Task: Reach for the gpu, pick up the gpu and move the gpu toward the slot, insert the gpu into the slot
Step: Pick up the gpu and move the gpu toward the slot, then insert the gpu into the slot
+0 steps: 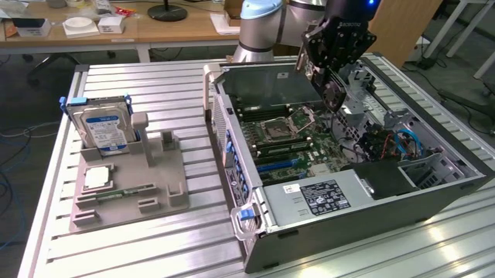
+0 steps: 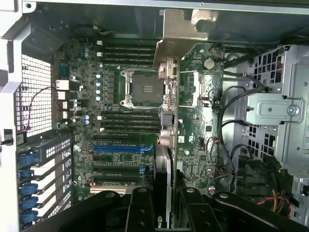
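Jaws are clamping part-closed on gpu (image 1: 335, 92), hanging it over mobo (image 2: 82, 145); imo its edge is needing squaring w/ blue slot (image 2: 123, 149) before lowering.

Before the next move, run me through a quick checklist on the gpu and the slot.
1. Gpu gripped by gripper: ok.
2. Gpu over the open case: ok.
3. Gpu seated in a slot: not ok, it hangs above the motherboard.
4. Blue slot free of cables: ok.
5. Card edge lined up with the blue slot: cannot tell.
6. Hard drive on its stand, away from the case: ok.
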Available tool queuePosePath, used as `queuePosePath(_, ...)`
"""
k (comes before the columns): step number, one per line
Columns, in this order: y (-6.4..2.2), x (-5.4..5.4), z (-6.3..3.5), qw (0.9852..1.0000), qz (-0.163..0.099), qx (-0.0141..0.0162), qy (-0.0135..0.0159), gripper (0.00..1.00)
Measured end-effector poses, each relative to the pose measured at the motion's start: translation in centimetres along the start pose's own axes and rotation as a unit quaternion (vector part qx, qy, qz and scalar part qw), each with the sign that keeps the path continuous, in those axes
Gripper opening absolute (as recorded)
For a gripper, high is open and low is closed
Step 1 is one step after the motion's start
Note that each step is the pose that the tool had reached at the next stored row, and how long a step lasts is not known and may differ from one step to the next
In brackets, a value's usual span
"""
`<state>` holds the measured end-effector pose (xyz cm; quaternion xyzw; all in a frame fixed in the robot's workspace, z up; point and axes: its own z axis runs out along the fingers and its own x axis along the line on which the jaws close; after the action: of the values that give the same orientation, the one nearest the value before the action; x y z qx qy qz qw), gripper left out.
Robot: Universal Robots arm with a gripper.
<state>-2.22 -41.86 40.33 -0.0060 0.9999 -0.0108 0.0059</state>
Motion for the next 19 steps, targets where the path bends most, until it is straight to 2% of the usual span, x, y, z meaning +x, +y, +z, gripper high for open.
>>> queuePosePath(12, 0.00, -0.01, 0.00, 1.0000, -0.003, 0.0000, -0.0001, 0.27)
queuePosePath(15, 0.00, -0.02, 0.01, 0.9997, -0.024, -0.0003, -0.0006, 0.27)
queuePosePath(19, 0.00, -0.01, 0.01, 0.9982, -0.060, -0.0007, -0.0014, 0.27)
